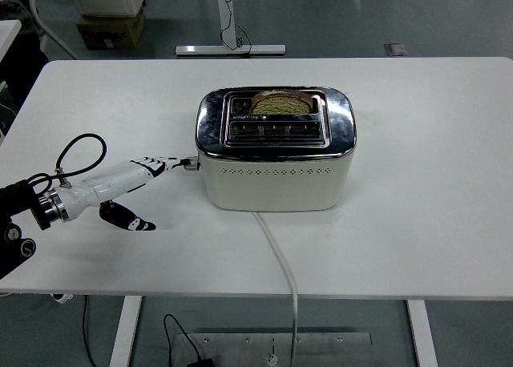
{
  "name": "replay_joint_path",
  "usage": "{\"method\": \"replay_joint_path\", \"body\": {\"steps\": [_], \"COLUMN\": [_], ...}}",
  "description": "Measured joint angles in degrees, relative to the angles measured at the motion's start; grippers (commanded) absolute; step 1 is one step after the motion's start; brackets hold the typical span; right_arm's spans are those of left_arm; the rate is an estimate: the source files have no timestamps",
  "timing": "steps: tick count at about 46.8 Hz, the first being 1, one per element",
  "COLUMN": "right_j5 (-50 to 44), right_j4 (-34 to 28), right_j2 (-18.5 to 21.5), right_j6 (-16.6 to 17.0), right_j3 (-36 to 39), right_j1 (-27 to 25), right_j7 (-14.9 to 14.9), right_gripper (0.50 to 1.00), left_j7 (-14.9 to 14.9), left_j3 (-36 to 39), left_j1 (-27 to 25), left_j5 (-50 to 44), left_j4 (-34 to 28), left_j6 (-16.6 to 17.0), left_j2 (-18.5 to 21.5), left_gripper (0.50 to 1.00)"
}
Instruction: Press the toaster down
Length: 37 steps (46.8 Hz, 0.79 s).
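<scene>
A cream and chrome toaster (276,155) stands in the middle of the white table (433,143). A slice of bread (280,104) sits in its far slot; the near slot looks empty. The toaster's lever (190,163) sticks out of its left end. My left hand (132,187) comes in from the left with white fingers stretched out. Its fingertips (170,163) reach right up to the lever, and the thumb (128,219) hangs below, apart from it. The hand holds nothing. The right arm is out of view.
The toaster's white cord (278,255) runs from its front over the table's near edge. A black cable loops (80,155) above my left wrist. A cardboard box (111,29) and a stand's base (231,50) are on the floor beyond the table.
</scene>
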Motion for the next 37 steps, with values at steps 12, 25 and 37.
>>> {"method": "replay_joint_path", "body": {"steps": [12,25,37], "right_j5": [0.0,0.0,0.0], "right_j4": [0.04,0.03,0.03], "right_j2": [0.0,0.0,0.0], "right_j6": [0.0,0.0,0.0], "right_j3": [0.01,0.0,-0.01], "right_j1": [0.01,0.0,0.0], "right_j7": [0.0,0.0,0.0], "right_gripper": [0.998,0.998,0.998], "left_j7": [0.0,0.0,0.02], "left_j3": [0.81,1.34,1.34], "left_j1": [0.03,0.12,0.13], "left_j5": [-0.04,-0.32,-3.39], "left_j4": [1.35,2.3,3.02], "left_j6": [0.0,0.02,0.06], "left_j2": [-0.79,-0.92,-0.78], "left_gripper": [1.0,1.0,1.0]}}
